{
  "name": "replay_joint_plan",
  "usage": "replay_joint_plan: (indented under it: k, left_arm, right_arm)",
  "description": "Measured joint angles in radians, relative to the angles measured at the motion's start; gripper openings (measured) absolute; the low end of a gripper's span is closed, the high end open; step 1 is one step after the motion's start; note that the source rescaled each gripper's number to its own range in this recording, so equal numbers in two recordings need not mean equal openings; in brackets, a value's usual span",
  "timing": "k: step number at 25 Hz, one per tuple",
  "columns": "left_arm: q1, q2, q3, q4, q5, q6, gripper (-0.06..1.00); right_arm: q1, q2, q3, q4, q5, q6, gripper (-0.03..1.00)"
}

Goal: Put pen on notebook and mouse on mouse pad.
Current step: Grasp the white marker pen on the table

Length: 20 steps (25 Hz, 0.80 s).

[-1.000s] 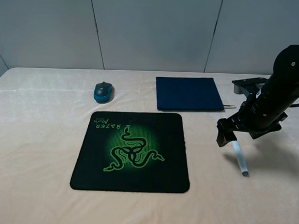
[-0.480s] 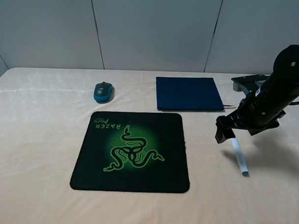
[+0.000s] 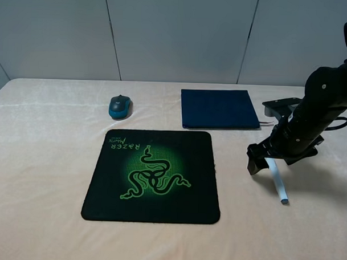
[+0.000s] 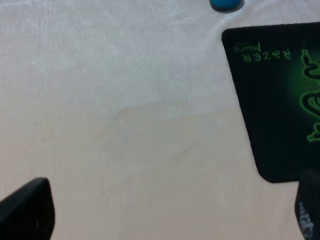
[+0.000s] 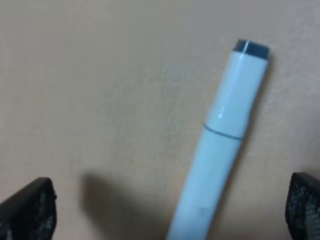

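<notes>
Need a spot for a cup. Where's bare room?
The tablecloth is bare left of the mouse pad and mouse, and before the pad. Crowded at right: the right pincer over the pen, near the notebook.

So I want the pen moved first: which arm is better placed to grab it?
Right. Its open gripper hangs over the pen, which lies between the fingertips in the wrist view. The left gripper is over bare table on the far side of the mouse pad, well away from the pen.

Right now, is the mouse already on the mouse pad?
No, the mouse lies beyond the far edge of the pad, apart from it.
</notes>
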<state>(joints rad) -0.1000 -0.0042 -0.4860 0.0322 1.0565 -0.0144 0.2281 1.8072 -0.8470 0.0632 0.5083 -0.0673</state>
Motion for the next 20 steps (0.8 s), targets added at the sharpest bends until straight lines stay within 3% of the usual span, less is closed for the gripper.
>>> replay_joint_plan:
  k: [8,20]
  left_arm:
    - [0.0,0.0,0.0,0.0,0.0,0.0,0.92]
    - [0.0,0.0,0.0,0.0,0.0,0.0,0.92]
  right_arm:
    - [0.0,0.014,-0.001,0.0,-0.007,0.001,1.0]
    - [0.0,0.014,-0.001,0.0,-0.005,0.004,0.41]
